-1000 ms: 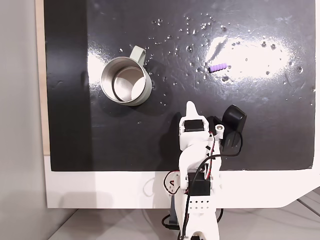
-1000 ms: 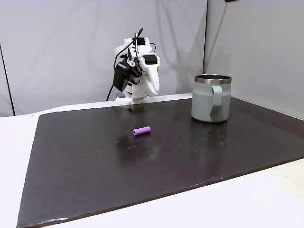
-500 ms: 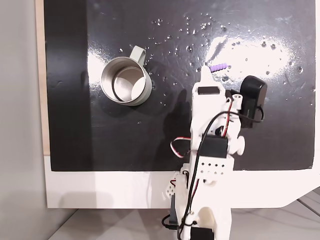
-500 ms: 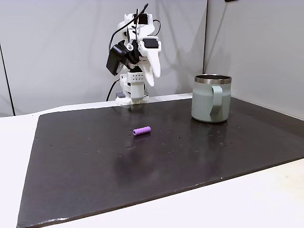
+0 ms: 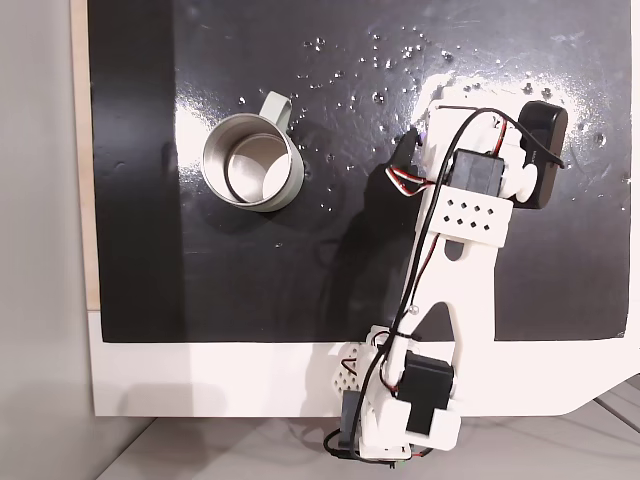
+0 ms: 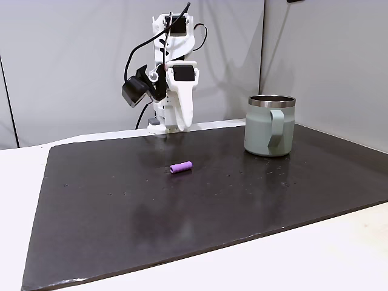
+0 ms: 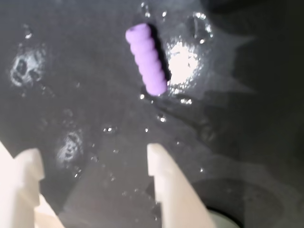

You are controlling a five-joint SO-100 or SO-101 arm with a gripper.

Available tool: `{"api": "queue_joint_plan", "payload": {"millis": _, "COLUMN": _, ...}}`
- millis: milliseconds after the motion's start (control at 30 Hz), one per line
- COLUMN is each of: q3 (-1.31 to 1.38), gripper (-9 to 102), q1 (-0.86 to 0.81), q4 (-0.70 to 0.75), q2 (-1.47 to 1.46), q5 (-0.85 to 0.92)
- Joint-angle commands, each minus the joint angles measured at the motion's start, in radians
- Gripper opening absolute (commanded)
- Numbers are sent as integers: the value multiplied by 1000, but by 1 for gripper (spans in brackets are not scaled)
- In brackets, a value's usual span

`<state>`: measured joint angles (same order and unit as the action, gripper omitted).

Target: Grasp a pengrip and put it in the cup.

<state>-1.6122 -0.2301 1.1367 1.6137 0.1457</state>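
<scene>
Arm poised over a glossy black mat [image 6: 242,200] on a white table, grey walls behind.
The gripper [image 7: 92,156] hangs parted and empty above the pengrip [image 7: 147,59], which lies just ahead of its fingertips; the cup [image 6: 269,125] stands well aside, its interior hidden in that fixed view.

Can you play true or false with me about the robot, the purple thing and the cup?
1. The pengrip lies on the black mat. True.
2. The gripper is squeezing the pengrip. False: it is open, and the pengrip lies apart from its fingertips.
3. The cup stands upright. True.
4. The pengrip is inside the cup. False: it lies on the mat, apart from the cup.
5. The cup has tipped over. False: it stands, open end up.
</scene>
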Motion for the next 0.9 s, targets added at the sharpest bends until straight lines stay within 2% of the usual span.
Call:
{"api": "queue_joint_plan", "payload": {"millis": 0, "q3": 137, "gripper": 22, "q1": -21, "q4": 29, "q2": -104, "q5": 9}}
{"api": "queue_joint_plan", "payload": {"millis": 500, "q3": 307, "gripper": 20, "q1": -23, "q4": 38, "q2": -426, "q5": 6}}
{"api": "queue_joint_plan", "payload": {"millis": 867, "q3": 304, "gripper": 2, "q1": -32, "q4": 35, "q2": -446, "q5": 3}}
